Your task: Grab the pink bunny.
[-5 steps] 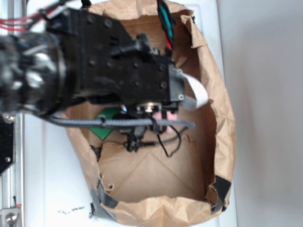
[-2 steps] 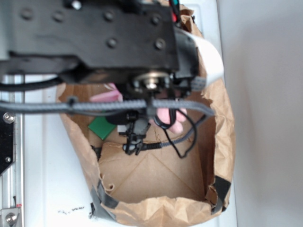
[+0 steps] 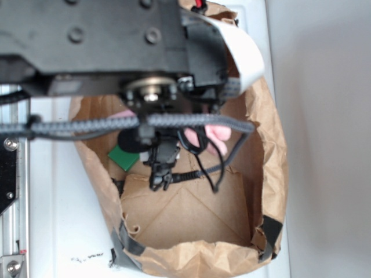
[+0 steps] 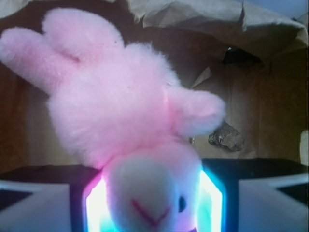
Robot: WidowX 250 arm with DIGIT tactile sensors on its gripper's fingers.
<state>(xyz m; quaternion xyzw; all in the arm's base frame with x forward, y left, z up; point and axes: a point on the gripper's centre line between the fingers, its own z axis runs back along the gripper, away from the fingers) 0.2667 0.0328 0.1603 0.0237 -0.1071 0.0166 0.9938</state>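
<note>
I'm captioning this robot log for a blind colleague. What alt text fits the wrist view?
A fluffy pink bunny fills the frame, its pale muzzle between the two fingers of the gripper, which glow pink and cyan at the bottom edge. Crumpled walls of a brown paper bag rise behind it.

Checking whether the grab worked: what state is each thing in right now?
pink bunny: clamped at the head between the hand's fingers, ears pointing away from the camera.
hand: shut on the bunny, pads lit pink and blue.
paper bag: open at the top, rim crumpled.
green block: lying on the bag floor, untouched.
</note>
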